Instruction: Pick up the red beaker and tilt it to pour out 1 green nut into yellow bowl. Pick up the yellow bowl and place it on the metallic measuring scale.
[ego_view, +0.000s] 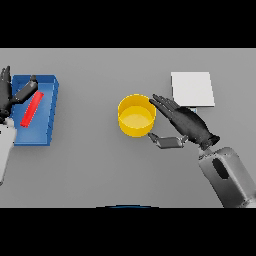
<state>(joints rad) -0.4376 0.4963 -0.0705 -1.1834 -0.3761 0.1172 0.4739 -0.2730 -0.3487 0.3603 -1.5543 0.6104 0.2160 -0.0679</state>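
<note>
The yellow bowl (136, 115) stands upright near the table's middle. My right hand (186, 124) is just to its right, fingers straight and reaching toward the bowl's rim, thumb stretched out below the bowl; it grips nothing. The red beaker (32, 109) lies tilted in a blue tray (47, 127) at the far left. My left hand (11, 95) hovers over the tray's upper left corner, fingers relaxed, thumb pointing toward the beaker's top end without holding it. The metallic scale (193, 89) is a pale flat square behind the right hand. No green nut is visible.
Bare grey tabletop separates the blue tray from the bowl. The scale sits close behind and to the right of the bowl.
</note>
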